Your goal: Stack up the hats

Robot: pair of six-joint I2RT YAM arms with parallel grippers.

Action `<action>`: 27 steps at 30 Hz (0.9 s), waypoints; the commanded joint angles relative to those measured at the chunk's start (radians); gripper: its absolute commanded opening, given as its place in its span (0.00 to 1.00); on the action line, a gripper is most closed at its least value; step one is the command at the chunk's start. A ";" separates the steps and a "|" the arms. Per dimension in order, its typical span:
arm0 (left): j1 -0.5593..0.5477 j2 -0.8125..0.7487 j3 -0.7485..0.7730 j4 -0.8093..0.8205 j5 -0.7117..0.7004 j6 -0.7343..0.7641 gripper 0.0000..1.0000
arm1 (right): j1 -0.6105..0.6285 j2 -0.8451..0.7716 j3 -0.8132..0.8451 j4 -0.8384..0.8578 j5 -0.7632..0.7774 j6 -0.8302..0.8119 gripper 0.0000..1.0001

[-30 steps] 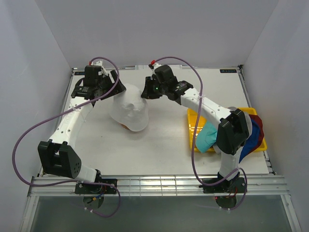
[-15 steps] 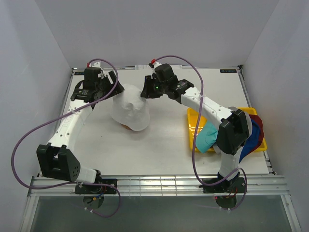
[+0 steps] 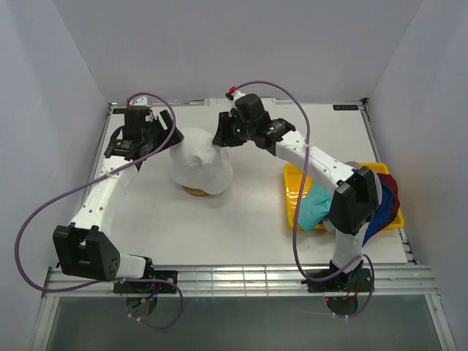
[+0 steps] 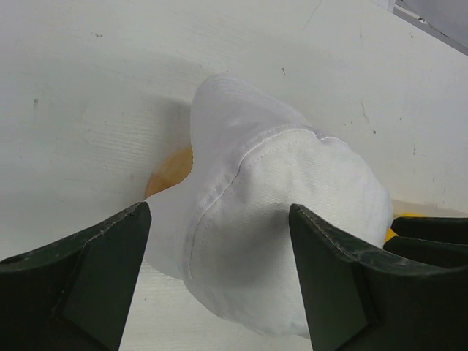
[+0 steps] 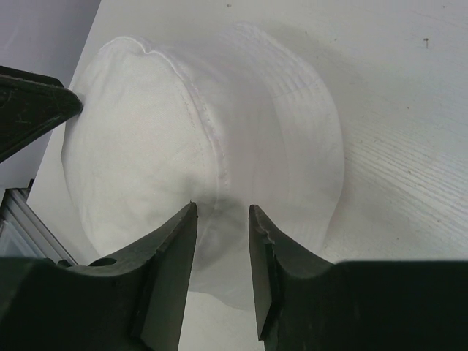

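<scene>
Your right jaws are parted a little and opening at the upper edge of the white hat (image 5: 219,131). Your left jaws gape wide at the hat's other side, with nothing in their grip. The hat sits draped over the stand (image 4: 170,170) in the middle of the counter (image 3: 248,212). A teal hat (image 3: 314,208) lies in the tray (image 3: 290,175) on your right.

Hat (image 3: 199,162) sits on stand (image 3: 194,191), btwn both tools: just R of L gripper (image 3: 170,137), just L of R gripper (image 3: 219,139). Stand's base pokes out beneath hat, near side. Well R of R gripper, nearer arm bases: tray (image 3: 290,183) w/ hat pile (image 3: 314,208).
</scene>
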 commanded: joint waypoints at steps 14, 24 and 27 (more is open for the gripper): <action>0.009 -0.006 0.006 -0.060 -0.016 0.030 0.87 | 0.001 -0.090 0.029 -0.019 0.044 -0.033 0.45; 0.007 0.000 0.128 -0.069 0.070 0.055 0.92 | -0.050 -0.243 -0.062 -0.150 0.164 -0.041 0.45; 0.008 0.011 0.170 -0.073 0.104 0.057 0.93 | -0.073 -0.322 -0.121 -0.234 0.231 -0.035 0.45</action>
